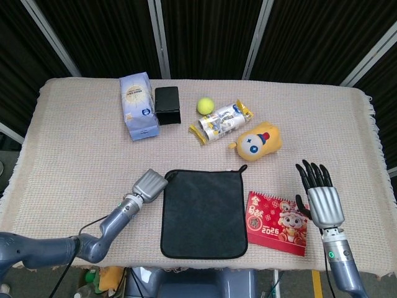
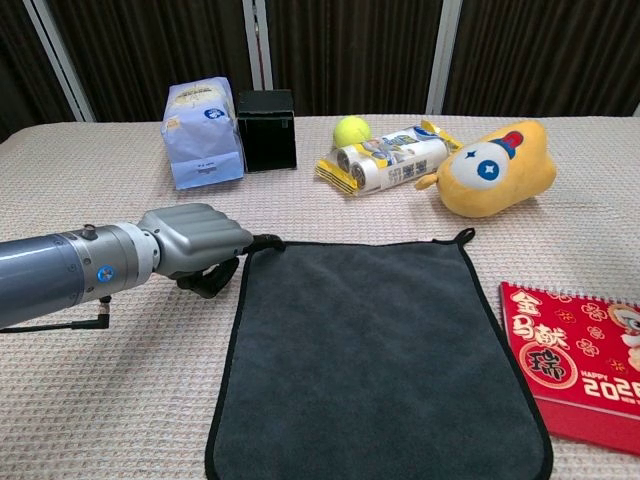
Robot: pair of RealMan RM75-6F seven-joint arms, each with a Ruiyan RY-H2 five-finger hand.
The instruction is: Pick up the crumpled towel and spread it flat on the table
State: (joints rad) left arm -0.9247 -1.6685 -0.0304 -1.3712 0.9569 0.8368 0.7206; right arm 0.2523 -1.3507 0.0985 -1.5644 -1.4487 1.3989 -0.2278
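The dark towel (image 1: 203,213) lies flat near the front edge of the bench (image 1: 74,136), in the middle. My left hand (image 2: 195,240) is curled and pinches the towel's far left corner against the bench cloth. My right hand (image 1: 322,197) is near the front right corner, its fingers spread and holding nothing. Between it and the towel lies a red calendar (image 1: 278,222), just beside the towel's right edge. Toward the far edge I see a tissue pack (image 1: 138,105), a black box (image 1: 167,106), a tennis ball (image 1: 205,105) and a yellow plush toy (image 1: 257,142).
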